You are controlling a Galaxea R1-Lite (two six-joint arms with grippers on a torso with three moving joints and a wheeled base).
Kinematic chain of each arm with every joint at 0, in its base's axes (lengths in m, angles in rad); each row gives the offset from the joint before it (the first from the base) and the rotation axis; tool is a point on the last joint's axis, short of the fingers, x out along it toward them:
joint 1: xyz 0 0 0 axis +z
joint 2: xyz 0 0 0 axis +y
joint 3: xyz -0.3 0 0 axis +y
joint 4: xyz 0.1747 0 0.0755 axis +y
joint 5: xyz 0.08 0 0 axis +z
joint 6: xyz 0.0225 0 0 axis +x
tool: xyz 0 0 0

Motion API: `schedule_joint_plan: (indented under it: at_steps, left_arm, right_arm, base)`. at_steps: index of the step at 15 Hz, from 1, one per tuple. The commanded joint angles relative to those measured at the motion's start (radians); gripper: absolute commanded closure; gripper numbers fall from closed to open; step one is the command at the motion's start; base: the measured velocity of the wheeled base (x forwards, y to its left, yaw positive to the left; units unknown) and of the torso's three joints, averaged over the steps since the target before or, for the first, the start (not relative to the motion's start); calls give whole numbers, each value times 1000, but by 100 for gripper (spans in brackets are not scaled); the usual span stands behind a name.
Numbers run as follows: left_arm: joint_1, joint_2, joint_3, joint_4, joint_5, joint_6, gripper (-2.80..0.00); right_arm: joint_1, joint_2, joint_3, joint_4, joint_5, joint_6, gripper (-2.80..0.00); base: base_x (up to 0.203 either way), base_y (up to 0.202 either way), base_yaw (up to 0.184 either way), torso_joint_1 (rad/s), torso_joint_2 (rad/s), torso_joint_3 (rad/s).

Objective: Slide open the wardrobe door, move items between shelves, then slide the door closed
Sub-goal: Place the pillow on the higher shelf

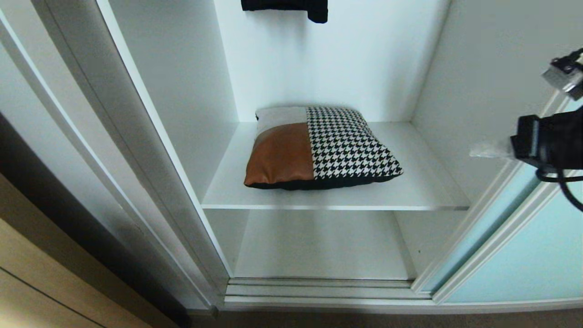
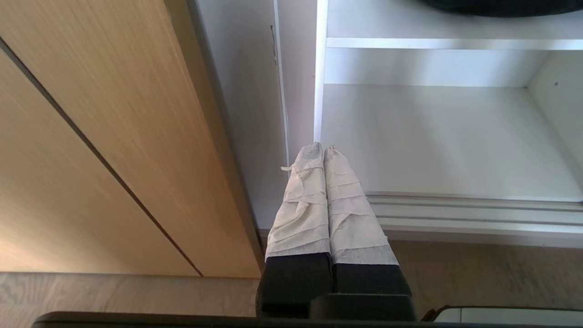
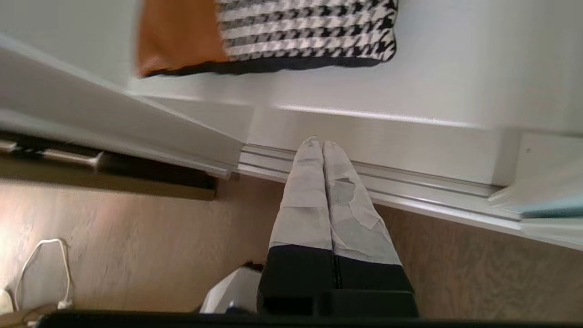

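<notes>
Spread your pinched-shut right claw (image 1: 485, 149) wide, then come level over the shelf (image 1: 423, 191) edge toward the patchwork cushion (image 1: 319, 148).

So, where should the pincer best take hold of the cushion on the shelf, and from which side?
Probably the front black edge of the cushion, coming straight in through the open front. It lies flat on the shelf with walls on both sides and behind, and that edge is nearest. The right pincer is shut, so it must open first.
</notes>
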Motion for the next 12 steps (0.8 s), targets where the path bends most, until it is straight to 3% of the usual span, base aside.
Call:
schedule_joint_plan:
  at_steps: [1, 2, 3, 8, 12]
  left_arm:
    - [0, 1, 0, 0, 1, 0, 0]
    - [0, 1, 0, 0, 1, 0, 0]
    - [0, 1, -1, 0, 0, 0, 0]
    - [0, 1, 1, 0, 0, 0, 0]
    - [0, 1, 0, 0, 0, 0, 0]
  right_arm:
    - [21, 171, -32, -23, -12, 14, 0]
    - [34, 214, -64, -35, -22, 41, 0]
    - [48, 246, -97, -41, -30, 76, -280]
    - [71, 443, -274, -66, -90, 208, -280]
    - [60, 609, -349, -172, -98, 228, -280]
  base:
    - [0, 0, 0, 0, 0, 0]
    - [0, 0, 0, 0, 0, 0]
    - [0, 0, 0, 0, 0, 0]
    - [0, 0, 0, 0, 0, 0]
    - [0, 0, 0, 0, 0, 0]
